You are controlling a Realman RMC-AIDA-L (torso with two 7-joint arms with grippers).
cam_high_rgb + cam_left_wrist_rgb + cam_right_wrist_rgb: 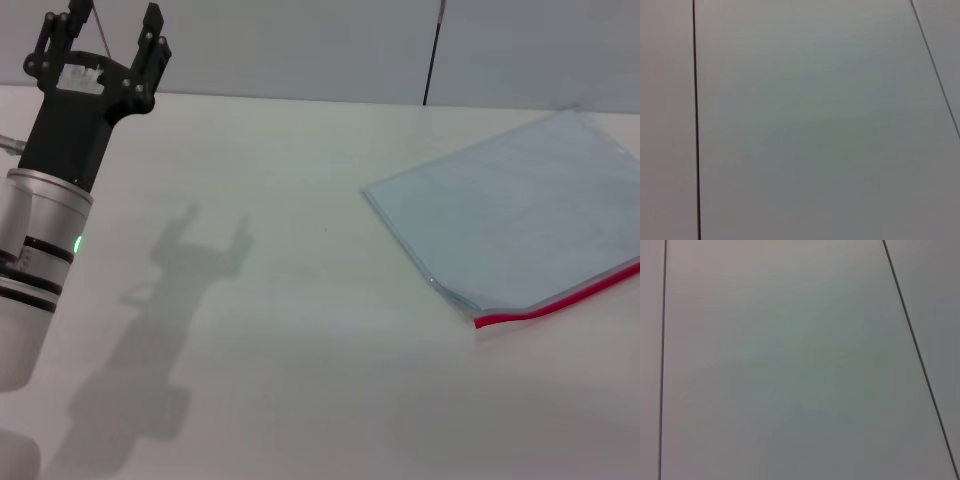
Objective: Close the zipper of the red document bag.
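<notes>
The red document bag (515,218), a flat translucent pale blue-grey pouch, lies on the white table (300,300) at the right, running off the picture's right edge. Its zipper (560,300) is the thin red strip along the bag's near edge. My left gripper (108,38) is raised at the far left, pointing up and away from the table, its black fingers spread open with nothing between them. It is far from the bag. The right gripper is out of view. Both wrist views show only plain grey panels with dark seams.
A grey wall (330,45) stands behind the table, with a thin dark vertical line (432,55) on it. The left arm's shadow (170,300) falls on the tabletop left of centre.
</notes>
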